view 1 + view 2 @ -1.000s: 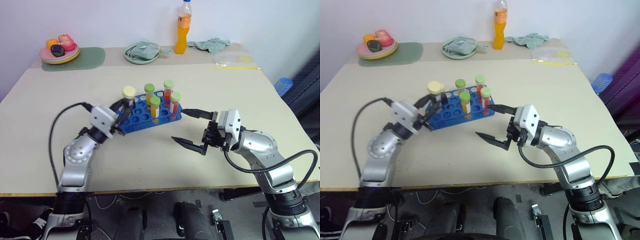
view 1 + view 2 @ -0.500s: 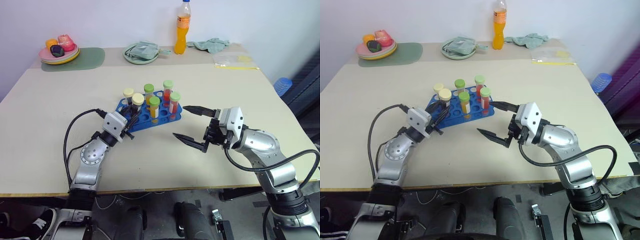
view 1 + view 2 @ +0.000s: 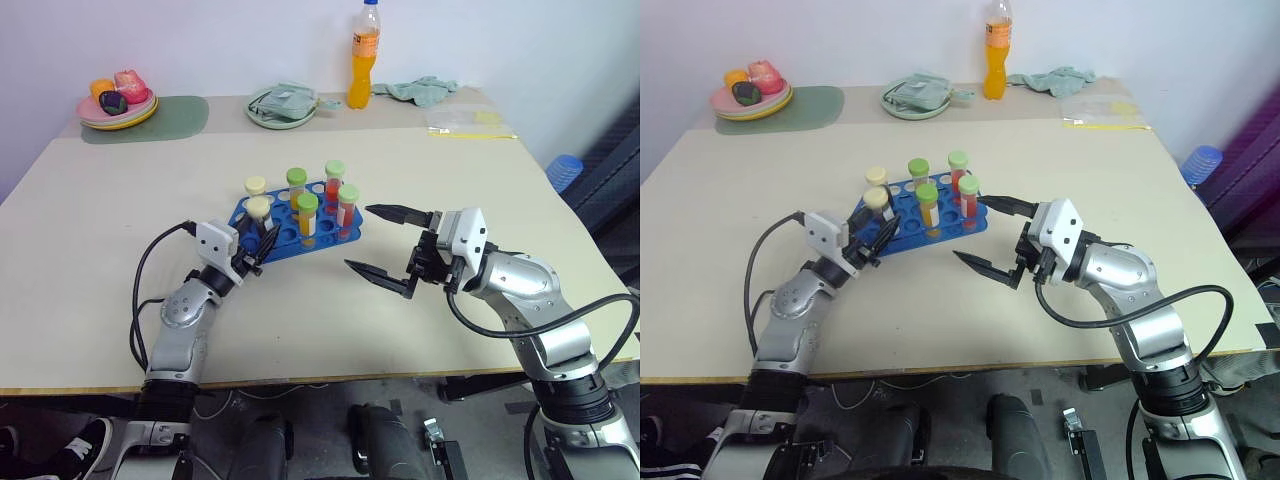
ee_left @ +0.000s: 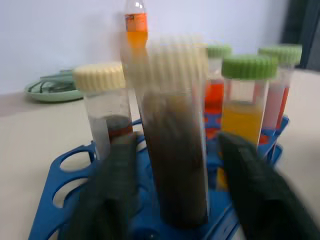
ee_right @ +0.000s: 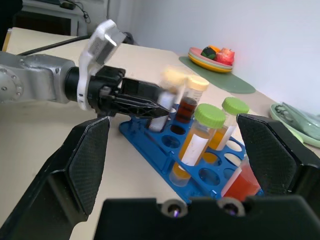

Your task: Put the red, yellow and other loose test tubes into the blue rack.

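Tubes stand upright in the blue rack (image 3: 290, 222) on the table (image 3: 120, 200): six in all, four with green caps and two with cream caps. The left gripper (image 3: 258, 243) is at the rack's near left corner, its fingers (image 4: 112, 195) parted on either side of the front cream-capped tube (image 3: 259, 215), which holds dark brown liquid and sits in a hole there. In the left wrist view a gap shows between each finger and the tube's wall, though blur makes it hard to be sure nothing touches. Just beyond that tube from the gripper stands the second cream-capped tube (image 3: 255, 188), also dark inside; further along the rack from the gripper are the green-capped tubes (image 3: 308, 214) with orange and red contents.

The right gripper (image 3: 384, 243) hovers above the table just off the rack's other end, jaws spread wide and holding nothing, pointing toward the rack.

Well beyond both grippers, at the table's far edge, are an orange bottle (image 3: 367, 58), a plate of fruit (image 3: 118, 100) and a green dish (image 3: 283, 103).
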### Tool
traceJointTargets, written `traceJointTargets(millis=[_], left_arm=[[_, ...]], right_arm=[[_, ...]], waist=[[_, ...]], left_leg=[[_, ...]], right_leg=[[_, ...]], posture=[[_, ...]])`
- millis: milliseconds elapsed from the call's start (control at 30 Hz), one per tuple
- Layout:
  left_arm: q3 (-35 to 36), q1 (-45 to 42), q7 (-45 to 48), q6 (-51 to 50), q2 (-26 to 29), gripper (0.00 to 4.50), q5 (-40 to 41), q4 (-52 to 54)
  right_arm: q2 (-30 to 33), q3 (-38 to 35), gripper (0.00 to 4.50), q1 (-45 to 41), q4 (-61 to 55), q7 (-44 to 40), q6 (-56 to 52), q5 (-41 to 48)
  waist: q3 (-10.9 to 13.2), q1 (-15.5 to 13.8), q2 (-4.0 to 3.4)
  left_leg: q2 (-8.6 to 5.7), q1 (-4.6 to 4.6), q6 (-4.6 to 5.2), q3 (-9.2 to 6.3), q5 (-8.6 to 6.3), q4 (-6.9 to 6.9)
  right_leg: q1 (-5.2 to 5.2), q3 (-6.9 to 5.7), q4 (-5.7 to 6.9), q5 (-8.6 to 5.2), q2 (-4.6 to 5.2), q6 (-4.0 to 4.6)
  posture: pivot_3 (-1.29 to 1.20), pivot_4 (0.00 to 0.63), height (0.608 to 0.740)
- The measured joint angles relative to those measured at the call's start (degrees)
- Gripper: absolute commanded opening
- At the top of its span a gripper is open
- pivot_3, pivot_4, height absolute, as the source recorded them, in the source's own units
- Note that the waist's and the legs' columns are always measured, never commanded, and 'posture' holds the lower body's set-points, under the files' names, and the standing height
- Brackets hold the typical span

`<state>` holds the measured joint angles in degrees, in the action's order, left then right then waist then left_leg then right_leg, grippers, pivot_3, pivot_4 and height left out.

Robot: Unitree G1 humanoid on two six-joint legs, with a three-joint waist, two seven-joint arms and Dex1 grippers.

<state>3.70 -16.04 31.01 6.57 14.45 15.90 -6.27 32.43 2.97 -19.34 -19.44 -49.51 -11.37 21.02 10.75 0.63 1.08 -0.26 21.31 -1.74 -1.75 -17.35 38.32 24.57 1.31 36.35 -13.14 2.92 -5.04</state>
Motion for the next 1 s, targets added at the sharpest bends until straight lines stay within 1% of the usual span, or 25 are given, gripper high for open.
traceJointTargets(millis=[33, 67, 100, 200, 267, 333, 433, 500, 600, 700, 767, 833, 933, 1000], left_arm=[[0.09, 0.0, 0.4, -0.52, 0.21, 4.29, 0.75, 0.45], [0.22, -0.01, 0.84, -1.01, 0.68, 4.46, 1.21, 0.95], [0.25, -0.01, 1.32, -1.1, 1.44, 4.46, 1.35, 1.12], [1.72, -0.11, 5.64, -3.32, 6.88, 4.46, 3.98, 2.51], [2.93, -0.6, 10.51, -5.66, 11.86, 4.46, 6.54, 2.7], [3.2, -1.47, 18.23, -10.33, 19.23, 4.46, 9.64, 1.88], [5.48, -2.07, 25.16, -14.79, 25.64, 4.46, 12.92, 2.13], [6.59, -1.12, 28.73, -16.24, 27.93, 4.46, 14.59, 3.39], [7.09, 3.12, 32.38, -16.2, 30.02, 4.46, 15.12, 5.99], [9.42, 8.0, 35.4, -14.6, 31.95, 4.46, 15.09, 7.21], [10.62, 8.44, 36.06, -12.16, 32.12, 4.46, 14.65, 7.87], [10.84, 8.44, 35.95, -10.11, 32.12, 4.46, 13.93, 9.47], [10.81, 8.39, 35.35, -9.54, 31.57, 4.46, 13.42, 9.88], [10.38, 8.47, 35.64, -9.78, 31.38, 4.46, 13.47, 10.14]], right_arm=[[0.0, 0.0, 4.5, -0.02, 0.12, -0.05, 0.07, -0.02], [0.0, 0.0, 4.5, -0.03, 0.41, -0.16, 0.19, -0.04], [0.01, 0.0, 4.5, -0.02, 0.7, -0.29, 0.38, -0.07], [0.26, 0.0, 4.5, 0.07, 1.41, -0.55, 0.87, -0.38], [0.48, -0.01, 4.5, 0.18, 1.8, -0.87, 1.14, -0.55], [0.87, -0.02, 4.5, 0.04, 2.87, -1.37, 1.71, -1.02], [1.89, -0.39, 4.5, -0.05, 5.39, -2.25, 1.7, -1.04], [2.58, -1.4, 4.5, -0.05, 6.88, -3.04, 1.65, -0.84], [5.15, -2.37, 4.5, 0.94, 7.07, -4.84, 1.57, -0.06], [7.78, -4.25, 4.5, 3.83, 6.48, -5.66, 0.31, 0.1], [8.27, -5.13, 4.5, 4.88, 6.09, -5.72, 0.07, 0.14], [10.18, -6.5, 4.5, 6.0, 6.56, -7.03, 1.31, 0.09], [13.4, -9.45, 4.5, 5.77, 10.02, -9.57, 3.26, 0.13], [14.43, -11.16, 4.5, 4.95, 12.35, -10.44, 2.93, 0.59]], waist=[[0.0, 0.02, 0.0], [0.0, 0.03, 0.0], [0.0, 0.07, 0.0], [0.0, 0.28, 0.0], [0.0, 0.23, -0.01], [0.02, 0.25, 0.02], [0.02, 0.24, 0.01], [0.03, 0.11, -0.01], [0.04, 0.1, -0.02], [0.04, 0.1, -0.02], [0.04, 0.09, -0.02], [0.04, -0.13, -0.03], [0.04, 0.01, -0.02], [0.04, 0.1, -0.02]], left_leg=[[0.0, 0.0, 0.0, 0.0, 0.0, 0.0], [0.0, 0.0, 0.0, 0.0, 0.0, 0.0], [0.01, 0.0, 0.0, 0.0, 0.0, 0.0], [0.05, -0.01, 0.0, 0.0, 0.0, -0.01], [0.07, -0.01, 0.0, 0.01, 0.0, -0.01], [0.06, 0.01, 0.0, 0.05, 0.0, -0.01], [0.07, 0.02, 0.04, 0.05, -0.02, -0.02], [0.08, 0.04, 0.07, 0.04, -0.04, -0.02], [0.11, 0.06, 0.11, 0.03, -0.07, -0.03], [0.18, 0.06, 0.19, 0.03, -0.11, -0.05], [0.18, 0.04, 0.19, 0.04, -0.11, -0.05], [0.17, 0.03, 0.19, 0.08, -0.11, -0.04], [0.13, 0.02, 0.19, 0.15, -0.11, -0.02], [0.13, 0.02, 0.19, 0.17, -0.11, -0.03]], right_leg=[[0.0, 0.0, 0.0, 0.0, -0.01, 0.0], [0.0, 0.0, 0.0, 0.0, -0.01, 0.0], [0.0, 0.0, 0.0, 0.0, -0.03, 0.0], [0.0, 0.01, 0.0, 0.0, -0.1, 0.01], [0.01, 0.01, -0.01, 0.0, -0.13, 0.02], [0.0, -0.01, -0.02, 0.0, -0.16, 0.03], [0.0, 0.0, -0.07, -0.01, -0.14, 0.03], [0.0, 0.0, -0.12, -0.01, -0.11, 0.03], [0.01, 0.01, -0.15, -0.01, -0.08, 0.03], [0.01, 0.01, -0.18, -0.01, -0.09, 0.03], [0.01, 0.01, -0.16, -0.01, -0.09, 0.04], [-0.03, 0.01, -0.17, -0.01, -0.06, 0.04], [-0.05, 0.02, -0.19, -0.01, -0.06, 0.03], [-0.05, 0.01, -0.19, -0.01, -0.1, 0.03]], posture=[[0.0, 0.15, 0.74], [0.0, 0.15, 0.74], [0.0, 0.15, 0.74], [0.0, 0.15, 0.74], [0.0, 0.15, 0.74], [0.0, 0.15, 0.74], [0.0, 0.15, 0.74], [0.0, 0.15, 0.74], [0.0, 0.15, 0.74], [0.0, 0.15, 0.74], [0.0, 0.15, 0.74], [0.0, 0.15, 0.74], [0.0, 0.15, 0.74], [0.0, 0.15, 0.74]])
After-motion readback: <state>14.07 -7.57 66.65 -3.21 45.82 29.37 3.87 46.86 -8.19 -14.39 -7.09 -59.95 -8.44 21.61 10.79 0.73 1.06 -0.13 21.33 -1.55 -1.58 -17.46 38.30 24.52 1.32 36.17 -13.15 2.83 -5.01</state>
